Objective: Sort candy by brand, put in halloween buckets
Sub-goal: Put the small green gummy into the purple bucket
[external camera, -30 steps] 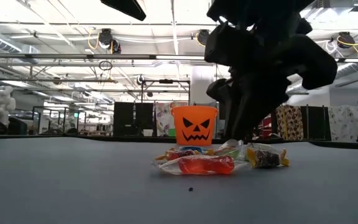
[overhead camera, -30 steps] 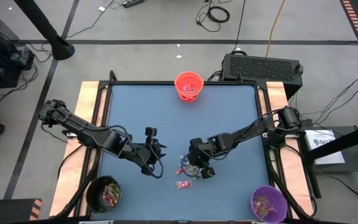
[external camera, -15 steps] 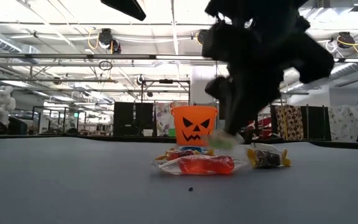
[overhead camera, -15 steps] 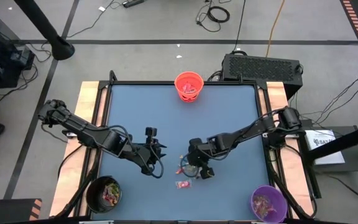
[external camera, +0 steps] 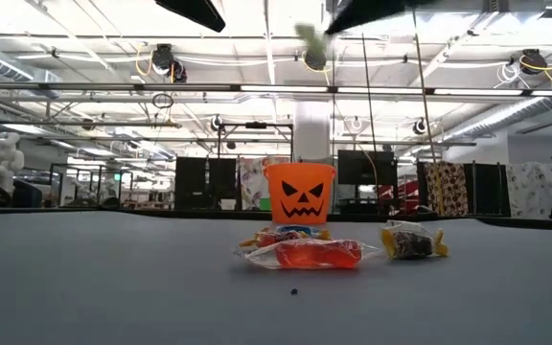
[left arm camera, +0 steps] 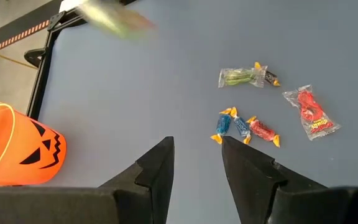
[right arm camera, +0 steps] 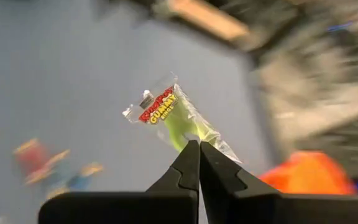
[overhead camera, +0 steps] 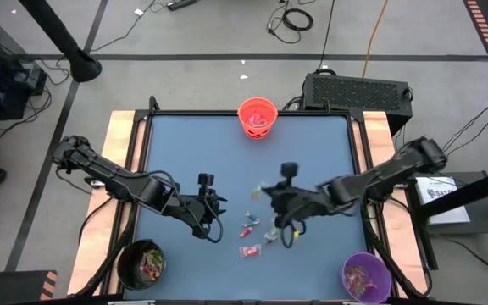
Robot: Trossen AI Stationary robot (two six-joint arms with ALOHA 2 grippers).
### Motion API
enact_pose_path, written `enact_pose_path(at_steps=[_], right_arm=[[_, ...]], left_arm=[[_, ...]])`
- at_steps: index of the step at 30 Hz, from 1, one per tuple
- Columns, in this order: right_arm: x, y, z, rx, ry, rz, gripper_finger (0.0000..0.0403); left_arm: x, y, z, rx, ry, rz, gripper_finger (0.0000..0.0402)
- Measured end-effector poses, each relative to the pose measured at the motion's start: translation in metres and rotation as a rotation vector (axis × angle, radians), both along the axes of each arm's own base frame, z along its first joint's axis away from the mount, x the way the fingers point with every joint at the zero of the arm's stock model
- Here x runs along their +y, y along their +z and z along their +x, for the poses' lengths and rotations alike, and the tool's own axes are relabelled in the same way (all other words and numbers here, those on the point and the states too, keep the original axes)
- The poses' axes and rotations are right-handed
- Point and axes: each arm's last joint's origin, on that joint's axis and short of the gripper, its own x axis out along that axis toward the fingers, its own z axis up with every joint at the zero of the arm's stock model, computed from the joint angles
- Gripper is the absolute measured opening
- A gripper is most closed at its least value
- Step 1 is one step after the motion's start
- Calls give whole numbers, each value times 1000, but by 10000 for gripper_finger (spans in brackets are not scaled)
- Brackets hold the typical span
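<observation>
My right gripper (right arm camera: 194, 144) is shut on a green gummy packet (right arm camera: 173, 115) and is raised over the middle of the table (overhead camera: 263, 188). In the low view the packet (external camera: 311, 40) hangs high above the table. Several candies lie flat on the blue table: a red packet (left arm camera: 311, 111), a blue one (left arm camera: 229, 124), a red one (left arm camera: 263, 129) and a green one (left arm camera: 241, 76). My left gripper (left arm camera: 197, 155) is open and hovers left of them (overhead camera: 214, 212). The orange bucket (overhead camera: 257, 117) stands at the far edge, the black bucket (overhead camera: 142, 263) at the near left, the purple bucket (overhead camera: 366, 276) at the near right. My right gripper pinches the green gummy packet by one end of its clear wrapper (right arm camera: 199, 135) between the two fingertips. The rest of the packet sticks out beyond the fingertips. It is lifted clear of the table.
The black and purple buckets hold candy, and the orange bucket (external camera: 300, 194) has some inside too. Wooden strips (overhead camera: 124, 127) border the table's left and right sides. Bare blue surface lies between the candies and the far edge.
My right gripper has risen from the candy cluster with the green gummy packet and swung toward the far edge. The packet is lifted clear and is now high in the low view. The other candies have stayed on the table. My left arm has kept still.
</observation>
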Motion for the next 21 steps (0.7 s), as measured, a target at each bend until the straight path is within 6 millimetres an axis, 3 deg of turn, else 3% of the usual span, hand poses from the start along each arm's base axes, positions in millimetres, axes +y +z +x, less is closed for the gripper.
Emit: enact_pose_path(at_steps=[5,12,16,21], right_arm=[[9,33,-18,-184,-162,-196,0],[15,44,-21,-234,-214,-294,0],[15,42,-21,-255,-226,-237,0],[11,58,-31,-346,-76,38,0]], left_arm=[[0,0,0,0,0,0,143],[0,0,0,0,0,0,143],[0,0,0,0,0,0,143],[0,0,0,0,0,0,143]])
